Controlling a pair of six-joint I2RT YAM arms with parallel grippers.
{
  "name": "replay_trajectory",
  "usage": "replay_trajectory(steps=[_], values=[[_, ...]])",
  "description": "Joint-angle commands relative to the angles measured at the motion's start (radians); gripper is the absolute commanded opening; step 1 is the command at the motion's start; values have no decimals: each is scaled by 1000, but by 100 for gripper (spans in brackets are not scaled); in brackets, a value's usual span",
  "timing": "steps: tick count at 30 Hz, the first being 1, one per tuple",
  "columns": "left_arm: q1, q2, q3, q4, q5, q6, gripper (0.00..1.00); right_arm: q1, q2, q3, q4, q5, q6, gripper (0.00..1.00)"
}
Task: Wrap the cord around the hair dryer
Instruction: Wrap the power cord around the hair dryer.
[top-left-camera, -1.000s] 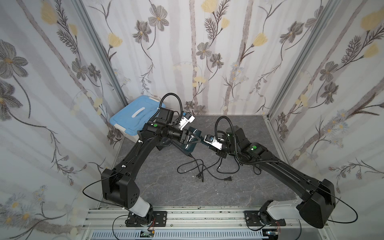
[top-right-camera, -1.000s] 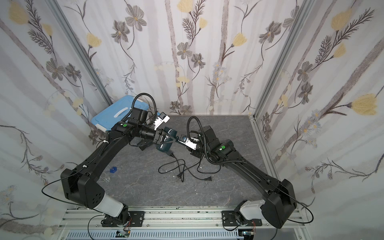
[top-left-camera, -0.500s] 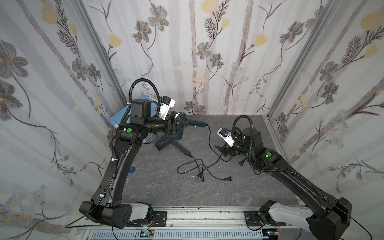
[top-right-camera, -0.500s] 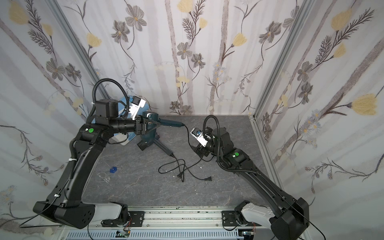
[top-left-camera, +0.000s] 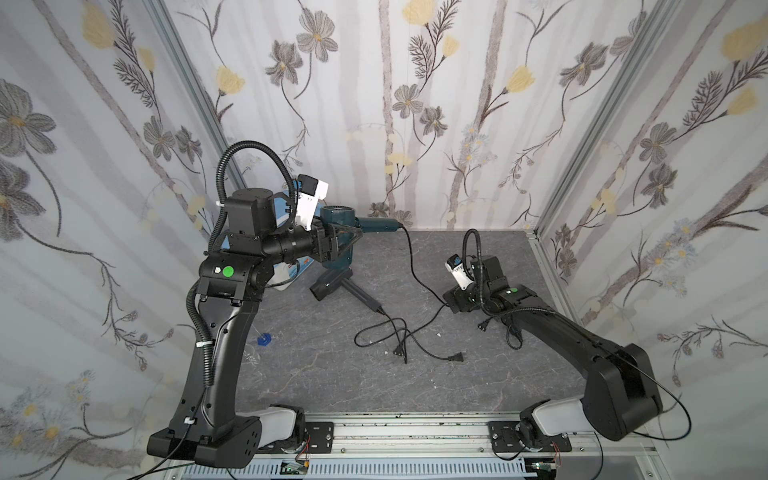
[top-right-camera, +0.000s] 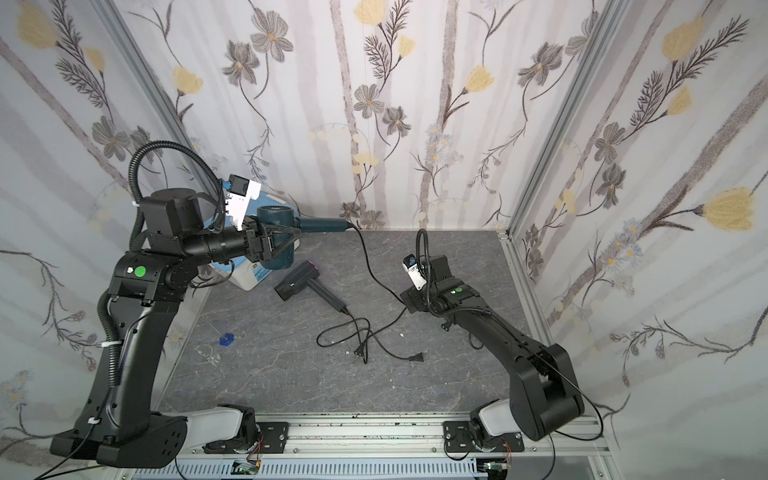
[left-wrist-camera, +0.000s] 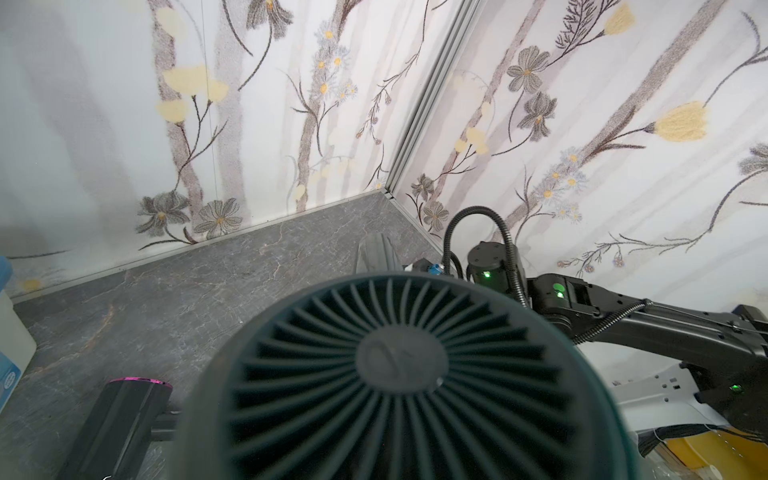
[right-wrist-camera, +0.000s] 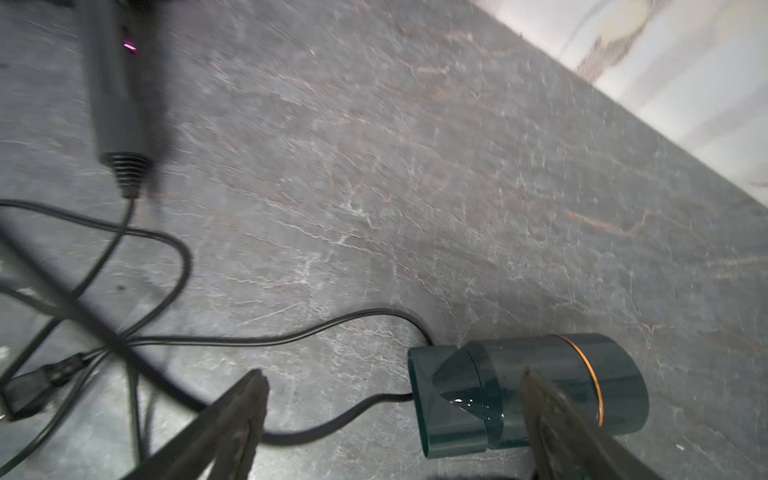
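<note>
A teal hair dryer (top-left-camera: 337, 232) hangs above the back left of the table, its handle (top-left-camera: 376, 224) pointing right. My left gripper (top-left-camera: 348, 242) is shut on its barrel; the rear grille (left-wrist-camera: 399, 374) fills the left wrist view and hides the fingers. Its black cord (top-left-camera: 414, 274) drops from the handle to the table beside my right gripper (top-left-camera: 452, 301), then runs on to a plug (top-left-camera: 457, 356). My right gripper (right-wrist-camera: 395, 411) stands open low over the table. A second teal hair dryer lies by one finger (right-wrist-camera: 548, 415), with the cord (right-wrist-camera: 332, 424) passing between the fingers.
A black hair dryer (top-left-camera: 328, 284) with a pink ring lies mid-table, its own cord (top-left-camera: 380, 332) looped and tangled with the first. A white box with a blue lid (top-right-camera: 253, 274) stands back left. A small blue piece (top-left-camera: 263, 340) lies front left. Walls close three sides.
My left arm has carried the teal dryer up and back to the left. My right arm has drawn away to the right, dropped low and opened its jaws.
</note>
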Motion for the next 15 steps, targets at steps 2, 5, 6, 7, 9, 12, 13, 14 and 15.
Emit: replay_trajectory(steps=[2, 5, 6, 7, 9, 12, 13, 14, 15], values=[[1, -17, -43, 37, 16, -9, 0, 0, 97, 54, -76, 193, 88, 97], [2, -19, -73, 33, 7, -2, 0, -7, 113, 41, -76, 248, 121, 99], [0, -20, -82, 30, 3, -2, 0, -13, 115, 36, -76, 255, 133, 99], [1, -19, -93, 31, -2, -1, 0, -20, 121, 30, -79, 256, 141, 99], [1, -19, -116, 38, -6, -5, 0, -30, 138, 23, -85, 276, 153, 99], [1, -19, -135, 48, -18, -9, 0, -34, 179, 18, -97, 330, 155, 99], [1, -19, -136, 47, -26, -10, 0, -35, 192, 17, -98, 344, 157, 99], [0, -19, -134, 43, -32, -7, 0, -37, 200, 15, -98, 353, 159, 99], [1, -19, -133, 41, -37, -4, 0, -39, 207, 13, -98, 362, 162, 99]])
